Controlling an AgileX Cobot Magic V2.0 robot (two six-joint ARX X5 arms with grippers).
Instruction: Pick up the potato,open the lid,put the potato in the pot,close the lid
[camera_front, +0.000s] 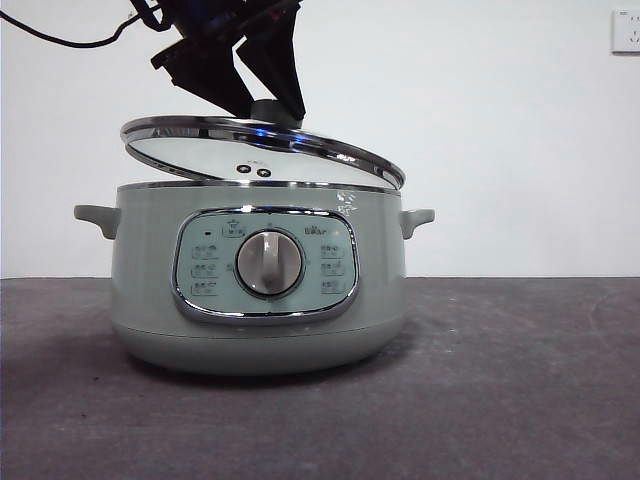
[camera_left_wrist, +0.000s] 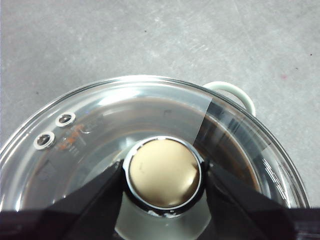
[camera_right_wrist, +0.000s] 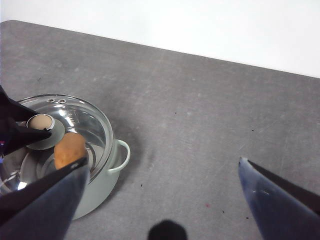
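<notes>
The sage-green pot (camera_front: 150, 280) stands on the table with its dial panel facing the front camera. My left gripper (camera_front: 270, 108) is shut on the lid's knob (camera_left_wrist: 164, 172) and holds the glass lid (camera_front: 200, 150) tilted over the pot. The lid's left edge is raised, and its right edge sits low by the pot's rim. In the right wrist view the orange-brown potato (camera_right_wrist: 69, 149) shows through the lid (camera_right_wrist: 80, 117), inside the pot (camera_right_wrist: 100, 192). My right gripper (camera_right_wrist: 162, 164) hangs open and empty, high above the table to the pot's side.
Grey table surface (camera_front: 520, 380) spreads around the pot, with a white wall behind. A wall socket (camera_front: 626, 30) sits at the top right. One pot handle (camera_left_wrist: 235, 92) shows past the lid's rim.
</notes>
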